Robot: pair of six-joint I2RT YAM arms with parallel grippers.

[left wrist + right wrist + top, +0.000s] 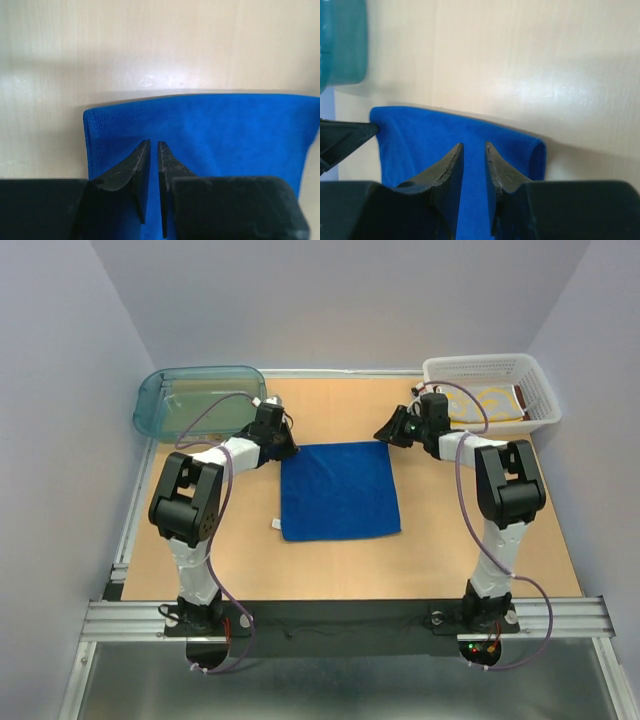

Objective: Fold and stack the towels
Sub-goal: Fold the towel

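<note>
Left hand (154, 142) and right hand (474, 145) hang over far corners of blue towel (339, 490).

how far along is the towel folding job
Early. Nothing is stacked yet. In hand: the blue towel lies flat mid-table, thick edges suggesting one fold, with the left tool and right tool at its far corners. To do: the yellow towel and brown towel wait in the white basket.

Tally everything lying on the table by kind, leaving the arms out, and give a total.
Towels: 3 (blue towel, yellow patterned towel and a sliver of rust-brown towel, both in the basket)
Containers: 2 (teal tub, white basket)
Total: 5
</note>
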